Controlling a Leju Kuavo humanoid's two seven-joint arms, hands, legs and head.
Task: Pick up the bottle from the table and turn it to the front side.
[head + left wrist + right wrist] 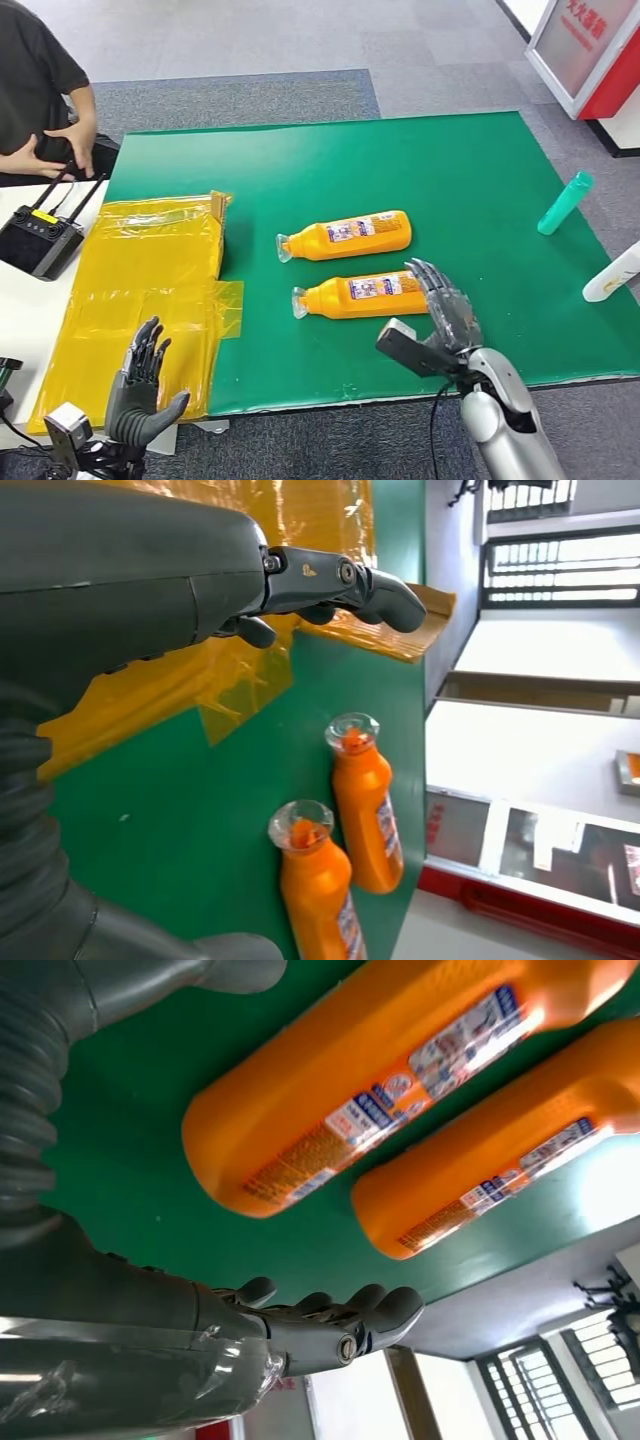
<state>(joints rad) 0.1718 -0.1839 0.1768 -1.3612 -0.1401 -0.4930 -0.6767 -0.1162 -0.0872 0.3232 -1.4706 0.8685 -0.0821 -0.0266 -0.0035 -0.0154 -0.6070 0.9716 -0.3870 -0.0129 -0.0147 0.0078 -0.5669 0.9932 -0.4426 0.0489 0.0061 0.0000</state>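
Head view: right hand (447,310), fingers spread, should close around the near bottle's (361,295) base, avoiding the far bottle (355,235).

Left robot hand (140,385) raised, fingers spread, empty; right robot hand (445,310) extended forward, fingers apart, empty.

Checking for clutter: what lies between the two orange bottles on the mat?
Nothing: the head view shows a bare strip of green mat between the far bottle and the near bottle.
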